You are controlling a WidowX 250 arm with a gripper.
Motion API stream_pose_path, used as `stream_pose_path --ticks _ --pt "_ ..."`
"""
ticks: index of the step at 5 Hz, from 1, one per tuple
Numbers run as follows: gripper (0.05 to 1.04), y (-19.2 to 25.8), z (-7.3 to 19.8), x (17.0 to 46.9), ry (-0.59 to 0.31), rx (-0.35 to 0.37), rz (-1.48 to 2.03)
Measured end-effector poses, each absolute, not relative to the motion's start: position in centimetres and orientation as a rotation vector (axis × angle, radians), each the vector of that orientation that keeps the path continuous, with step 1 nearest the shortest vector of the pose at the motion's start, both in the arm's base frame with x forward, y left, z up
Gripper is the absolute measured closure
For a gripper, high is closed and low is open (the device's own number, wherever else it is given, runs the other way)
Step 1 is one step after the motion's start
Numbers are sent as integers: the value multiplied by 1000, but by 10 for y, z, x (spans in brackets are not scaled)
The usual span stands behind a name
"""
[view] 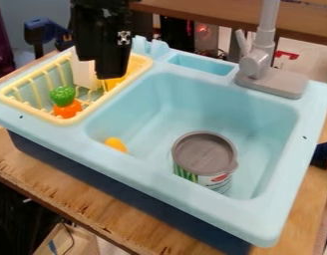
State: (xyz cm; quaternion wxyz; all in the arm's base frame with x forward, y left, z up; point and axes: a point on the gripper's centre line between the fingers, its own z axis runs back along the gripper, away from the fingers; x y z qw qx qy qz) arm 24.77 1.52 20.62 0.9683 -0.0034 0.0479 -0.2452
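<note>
Here we are: our gripper (111,75) hangs over the rack (113,93) at the sink's (153,178) left edge, beside a white piece (82,70) and yellow toy (114,82). Clenched or released? Released! We've got a green toy (62,95) touching an orange one (68,109) toward the rack's front corner, and the can (205,154) near the basin's (219,104) front edge.

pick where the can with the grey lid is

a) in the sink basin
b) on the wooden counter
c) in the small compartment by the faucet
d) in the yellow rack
a, since the can stands inside the light blue sink basin, while the yellow rack beside it holds a green piece and an orange piece
</note>
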Motion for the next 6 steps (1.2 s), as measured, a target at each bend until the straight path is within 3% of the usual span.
stream_pose_path --ticks 1,3,4,6 --pt "81 15 199 247 122 -16 -496" --pt "81 -47 176 232 107 -168 -597" --pt "81 -66 177 230 95 -196 -615" --pt "81 -74 158 226 179 -144 -550"
